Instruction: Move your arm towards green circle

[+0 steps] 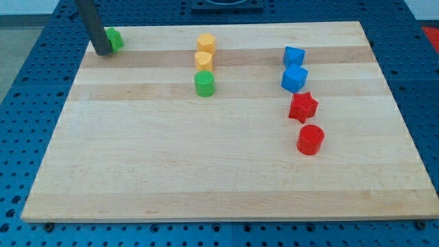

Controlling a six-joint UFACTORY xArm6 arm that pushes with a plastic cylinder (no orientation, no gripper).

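The green circle [204, 84] is a round green block standing a little left of the board's middle, towards the view's top. My dark rod comes down at the view's top left, and my tip [102, 52] rests on the board far to the left of the green circle. A second green block [114, 39], shape unclear, sits right against the rod's right side, partly hidden by it.
Two yellow blocks [206, 45] [204, 60] stand in a column just above the green circle. At the view's right are two blue blocks [293, 56] [294, 78], a red star [302, 106] and a red round block [310, 139]. The wooden board [171, 171] lies on a blue perforated table.
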